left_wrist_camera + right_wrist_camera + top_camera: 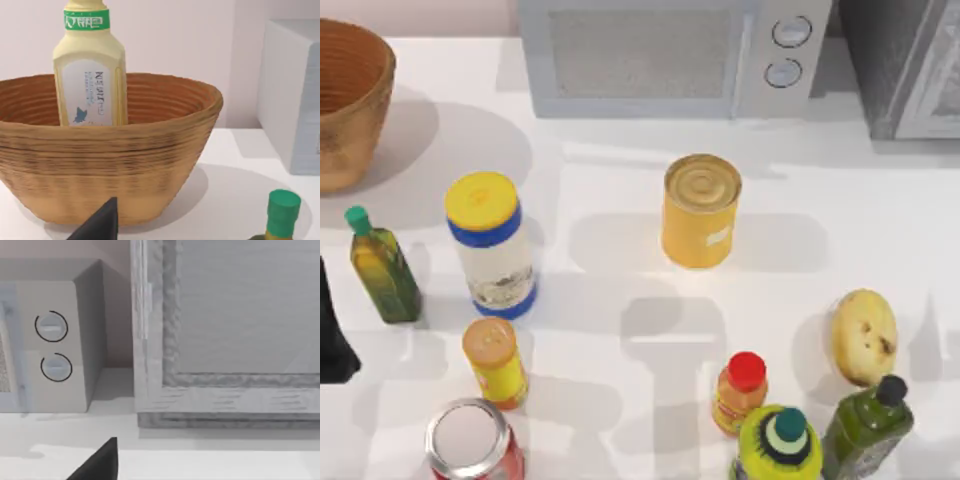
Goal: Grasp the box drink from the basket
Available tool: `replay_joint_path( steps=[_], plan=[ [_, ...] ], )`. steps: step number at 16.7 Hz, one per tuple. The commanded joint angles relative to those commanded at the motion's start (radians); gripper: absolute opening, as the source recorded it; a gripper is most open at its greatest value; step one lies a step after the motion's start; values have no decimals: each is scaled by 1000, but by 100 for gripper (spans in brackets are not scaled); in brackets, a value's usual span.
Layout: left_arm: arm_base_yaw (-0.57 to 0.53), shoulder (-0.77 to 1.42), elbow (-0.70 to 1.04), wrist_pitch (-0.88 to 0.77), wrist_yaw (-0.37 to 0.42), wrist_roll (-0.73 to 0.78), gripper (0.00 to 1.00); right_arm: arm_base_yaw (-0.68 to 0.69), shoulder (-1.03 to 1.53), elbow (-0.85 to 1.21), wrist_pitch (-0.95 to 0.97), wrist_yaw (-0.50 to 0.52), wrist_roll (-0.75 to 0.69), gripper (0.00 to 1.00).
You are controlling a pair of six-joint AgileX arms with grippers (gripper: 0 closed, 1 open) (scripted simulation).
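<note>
The box drink (90,70) is a pale cream-yellow container with a green band and a white label. It stands upright inside the basket (100,165), a large brown woven one seen at the table's far left corner (350,100) in the top view. My left gripper (100,225) is low in front of the basket's outer wall, apart from it and below the drink. My left arm (332,330) is a dark shape at the table's left edge. My right gripper (100,462) faces the back of the table, away from the basket.
A green-capped oil bottle (382,265), a white jar with a yellow lid (490,245), a small orange-capped bottle (496,362) and a soda can (472,442) stand at the left. A yellow tin (700,210), a potato (864,336) and more bottles (865,425) are right. A microwave (660,55) stands behind.
</note>
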Motion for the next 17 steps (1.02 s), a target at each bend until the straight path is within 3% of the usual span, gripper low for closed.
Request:
replay_joint_path(
  steps=[7, 17],
  plan=[
    [25, 153, 48, 85, 27, -10, 100, 0, 0, 0, 0, 0, 0, 100],
    [151, 972, 380, 606, 170, 2, 100, 0, 0, 0, 0, 0, 0, 100]
  ],
)
